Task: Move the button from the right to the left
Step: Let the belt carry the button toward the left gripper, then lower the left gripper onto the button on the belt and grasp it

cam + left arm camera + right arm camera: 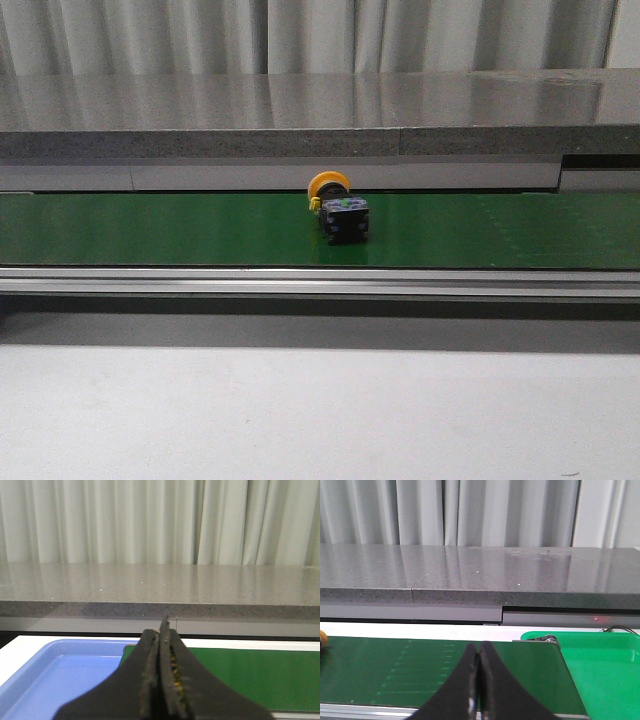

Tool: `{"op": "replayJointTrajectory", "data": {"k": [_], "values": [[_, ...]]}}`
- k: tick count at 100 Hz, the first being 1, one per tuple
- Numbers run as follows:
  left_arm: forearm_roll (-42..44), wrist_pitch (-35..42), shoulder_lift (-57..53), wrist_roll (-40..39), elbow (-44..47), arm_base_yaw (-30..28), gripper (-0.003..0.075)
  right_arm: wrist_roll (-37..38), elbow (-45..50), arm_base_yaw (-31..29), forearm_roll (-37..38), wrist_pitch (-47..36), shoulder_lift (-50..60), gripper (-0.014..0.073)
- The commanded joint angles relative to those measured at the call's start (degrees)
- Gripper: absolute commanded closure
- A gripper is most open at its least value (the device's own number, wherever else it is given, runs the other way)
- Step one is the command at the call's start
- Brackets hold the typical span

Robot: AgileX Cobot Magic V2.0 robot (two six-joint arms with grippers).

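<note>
The button [337,208], with a round yellow head and a dark blocky body with greenish-blue marks, lies on its side near the middle of the green conveyor belt [150,230] in the front view. A sliver of its yellow head shows at the edge of the right wrist view [322,639]. My left gripper [161,630] is shut and empty, above the belt's left end beside a blue tray. My right gripper [479,650] is shut and empty, above the belt's right end. Neither gripper shows in the front view.
A blue tray [55,675] sits at the belt's left end. A green tray [605,670] sits at the belt's right end. A grey stone counter [300,110] runs behind the belt, with curtains beyond. A metal rail [320,283] edges the belt's front.
</note>
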State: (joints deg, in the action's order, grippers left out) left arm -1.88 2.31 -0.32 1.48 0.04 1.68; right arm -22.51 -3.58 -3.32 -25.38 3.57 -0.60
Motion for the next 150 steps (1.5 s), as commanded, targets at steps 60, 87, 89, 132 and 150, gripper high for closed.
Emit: {"op": "replayJointTrajectory", "data": {"k": [60, 87, 89, 132, 150], "values": [[-0.1, -14.5, 14.7, -0.5, -19.4, -0.1, 0.0741, -0.4, -1.5, 0.1, -0.1, -4.4, -0.5, 0.0652], [-0.1, -25.5, 34.3, -0.4, -33.9, -0.1, 0.0740, -0.4, -1.5, 0.1, -0.1, -4.4, -0.5, 0.0652], [-0.1, -26.1, 35.9, -0.4, -34.9, -0.1, 0.0740, -0.4, -1.5, 0.1, -0.1, -4.4, -0.5, 0.0652], [-1.2, -28.5, 60.9, 0.0, -50.1, -0.1, 0.0040, -0.4, -1.5, 0.1, -0.1, -4.4, -0.5, 0.0652], [-4.7, -31.5, 70.0, 0.0, -57.1, 1.5, 0.0039, -0.4, -1.5, 0.1, -0.1, -4.4, -0.5, 0.0652]]}}
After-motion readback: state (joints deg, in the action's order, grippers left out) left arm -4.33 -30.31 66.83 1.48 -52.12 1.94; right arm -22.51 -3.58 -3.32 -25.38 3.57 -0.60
